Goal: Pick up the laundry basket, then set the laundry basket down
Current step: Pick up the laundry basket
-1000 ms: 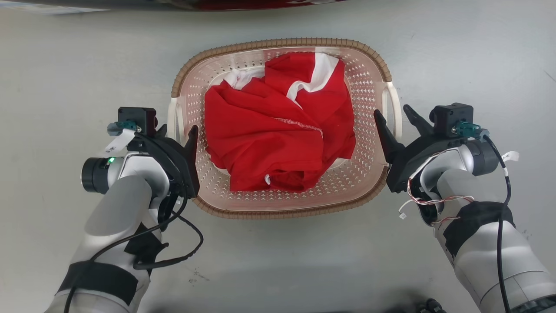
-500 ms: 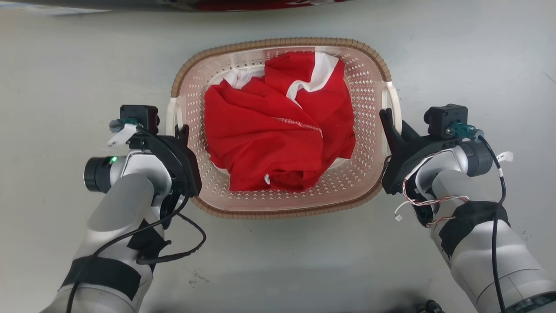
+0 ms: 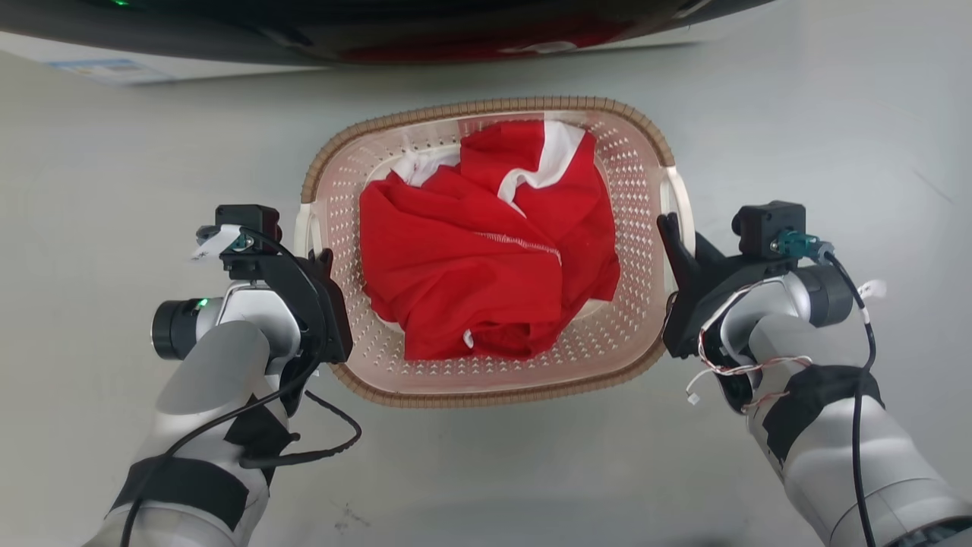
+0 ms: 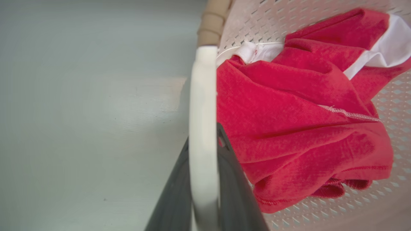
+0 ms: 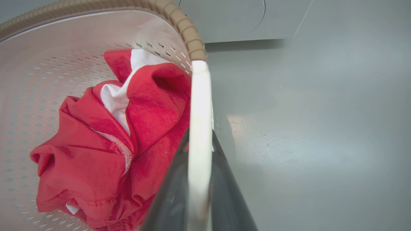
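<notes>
The grasp looks done. The left jaws pinch the white left handle (image 3: 301,228) of the laundry basket (image 3: 486,395), and the right jaws pinch the right handle (image 3: 681,209). In each wrist view a handle runs straight up between the two dark fingers. The basket holds a red garment (image 3: 486,258) and is over open grey floor (image 3: 114,190), just short of a dark machine (image 3: 380,30) at the far edge. I cannot tell whether it has left the floor. Lifting and setting down seem to remain. Both forearms reach forward from the near edge and flank the basket, wrists turned inward.
</notes>
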Robot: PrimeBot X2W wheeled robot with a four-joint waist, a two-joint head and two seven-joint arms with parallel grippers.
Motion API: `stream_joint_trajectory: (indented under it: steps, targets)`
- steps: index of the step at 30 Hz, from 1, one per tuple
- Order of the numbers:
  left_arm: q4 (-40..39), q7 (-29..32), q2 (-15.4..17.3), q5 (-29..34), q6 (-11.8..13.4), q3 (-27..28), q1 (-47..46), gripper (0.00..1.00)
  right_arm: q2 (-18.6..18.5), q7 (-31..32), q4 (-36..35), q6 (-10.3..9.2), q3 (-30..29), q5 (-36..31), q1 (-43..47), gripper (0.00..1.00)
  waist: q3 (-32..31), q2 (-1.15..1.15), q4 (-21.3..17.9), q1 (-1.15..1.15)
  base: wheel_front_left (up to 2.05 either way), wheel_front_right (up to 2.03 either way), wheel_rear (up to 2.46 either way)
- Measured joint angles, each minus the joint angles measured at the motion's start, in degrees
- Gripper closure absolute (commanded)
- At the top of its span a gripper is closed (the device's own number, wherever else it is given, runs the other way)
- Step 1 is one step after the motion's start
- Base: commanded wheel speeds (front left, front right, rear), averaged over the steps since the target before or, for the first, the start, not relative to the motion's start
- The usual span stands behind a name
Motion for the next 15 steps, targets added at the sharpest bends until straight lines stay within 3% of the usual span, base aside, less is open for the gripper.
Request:
stream_joint_trajectory:
  steps: [15]
  targets:
    - [2.1,6.3,-0.6,-3.0,-0.4,0.2,4.9,1.00,0.5,5.2,1.8,0.04,3.4,5.9,6.0,1.00,-9.5,0.00,-0.3,-0.02,0.00,0.00,0.00]
